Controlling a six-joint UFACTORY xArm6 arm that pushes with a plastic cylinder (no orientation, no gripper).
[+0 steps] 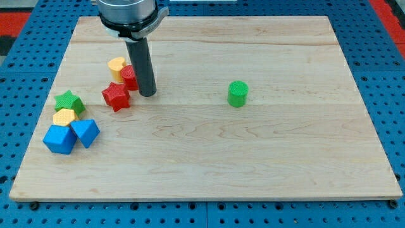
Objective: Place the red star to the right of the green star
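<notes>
The red star (116, 96) lies on the wooden board (209, 145) at the view's left. The green star (69, 102) lies further left and slightly lower, apart from it. My tip (147, 94) rests on the board just to the right of the red star, with a small gap. A second red block (130, 77), shape unclear, sits directly left of the rod, partly hidden by it, and touches a yellow block (116, 66).
A yellow block (64, 117) sits below the green star. A blue cube (60, 139) and a blue block (85, 132) lie below that. A green cylinder (238, 94) stands right of centre. A blue pegboard (392, 76) surrounds the board.
</notes>
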